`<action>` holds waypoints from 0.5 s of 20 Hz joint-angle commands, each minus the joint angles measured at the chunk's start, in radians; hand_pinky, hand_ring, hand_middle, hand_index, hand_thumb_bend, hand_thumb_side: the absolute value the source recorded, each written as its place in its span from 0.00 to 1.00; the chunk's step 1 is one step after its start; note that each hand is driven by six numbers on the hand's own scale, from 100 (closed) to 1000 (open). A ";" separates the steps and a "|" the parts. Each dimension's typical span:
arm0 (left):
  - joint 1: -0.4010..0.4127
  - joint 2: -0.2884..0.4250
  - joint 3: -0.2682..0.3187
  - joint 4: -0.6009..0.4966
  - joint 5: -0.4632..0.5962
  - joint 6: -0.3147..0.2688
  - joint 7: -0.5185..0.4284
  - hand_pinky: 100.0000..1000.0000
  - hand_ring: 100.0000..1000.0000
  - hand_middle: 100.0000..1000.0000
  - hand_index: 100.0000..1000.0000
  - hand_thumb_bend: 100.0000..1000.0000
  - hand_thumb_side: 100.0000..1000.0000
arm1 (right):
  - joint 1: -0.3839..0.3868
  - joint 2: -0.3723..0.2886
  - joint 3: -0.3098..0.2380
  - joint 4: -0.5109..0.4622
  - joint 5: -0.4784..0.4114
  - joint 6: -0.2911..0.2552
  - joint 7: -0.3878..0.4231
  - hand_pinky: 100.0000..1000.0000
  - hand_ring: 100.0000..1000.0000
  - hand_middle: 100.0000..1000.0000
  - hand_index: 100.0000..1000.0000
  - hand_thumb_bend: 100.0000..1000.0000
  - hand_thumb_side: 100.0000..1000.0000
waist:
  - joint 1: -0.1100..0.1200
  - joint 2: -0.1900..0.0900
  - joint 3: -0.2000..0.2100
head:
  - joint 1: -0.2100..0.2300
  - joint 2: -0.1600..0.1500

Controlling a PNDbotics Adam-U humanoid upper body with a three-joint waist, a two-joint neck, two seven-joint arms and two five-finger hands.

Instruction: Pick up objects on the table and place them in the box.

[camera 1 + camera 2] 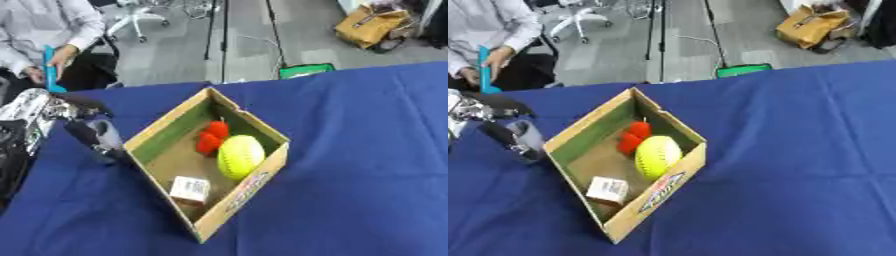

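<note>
The box (262, 172) on the blue tabletop (367, 150) holds a yellow ball (240, 156), a red thing (212, 136) and a small carton (190, 189). The left hand (98, 135) hangs just beside the box; its fingers are open.

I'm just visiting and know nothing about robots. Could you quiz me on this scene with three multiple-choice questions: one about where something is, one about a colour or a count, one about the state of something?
1. Where is the yellow ball?
A. Inside the cardboard box
B. On the blue cloth beside the box
C. In the robot's hand

2. What colour are the two small round things next to the ball?
A. Green
B. Red
C. White

3. How does the small white carton stand?
A. Held up in the air by a hand
B. Lying outside the box
C. Resting on the box floor, near its front corner

Answers: 1 A, the ball sits between the box walls. 2 B, both show red against the brown floor. 3 C, it lies on the floor with no hand on it; the left hand is outside the box at the left.
</note>
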 commanded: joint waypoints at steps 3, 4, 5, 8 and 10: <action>-0.024 0.048 0.018 0.002 0.007 0.007 0.011 0.92 0.93 1.00 1.00 0.84 0.67 | -0.007 -0.010 -0.003 -0.017 -0.008 -0.001 0.000 0.74 0.64 0.54 0.60 0.00 0.71 | -0.006 -0.018 0.001 | 0.001 -0.014; -0.024 0.048 0.019 0.004 0.008 0.007 0.010 0.92 0.93 1.00 1.00 0.83 0.66 | -0.007 -0.010 -0.003 -0.017 -0.009 -0.002 0.000 0.74 0.64 0.54 0.60 0.00 0.71 | -0.006 -0.017 0.001 | 0.001 -0.014; -0.024 0.049 0.021 0.006 0.009 0.008 0.010 0.92 0.93 1.00 1.00 0.84 0.67 | -0.007 -0.010 -0.003 -0.017 -0.009 -0.002 0.000 0.74 0.64 0.54 0.60 0.00 0.71 | -0.006 -0.017 0.001 | 0.001 -0.013; -0.025 0.049 0.024 0.012 0.010 0.011 0.008 0.92 0.93 1.00 1.00 0.84 0.67 | -0.007 -0.011 -0.003 -0.017 -0.009 -0.002 0.000 0.74 0.64 0.54 0.60 0.00 0.71 | -0.007 -0.017 0.000 | 0.001 -0.011; -0.025 0.050 0.027 0.016 0.008 0.014 0.007 0.92 0.93 1.00 1.00 0.84 0.67 | -0.007 -0.010 -0.004 -0.017 -0.010 -0.002 0.000 0.74 0.64 0.54 0.60 0.00 0.71 | -0.007 -0.016 0.000 | 0.001 -0.010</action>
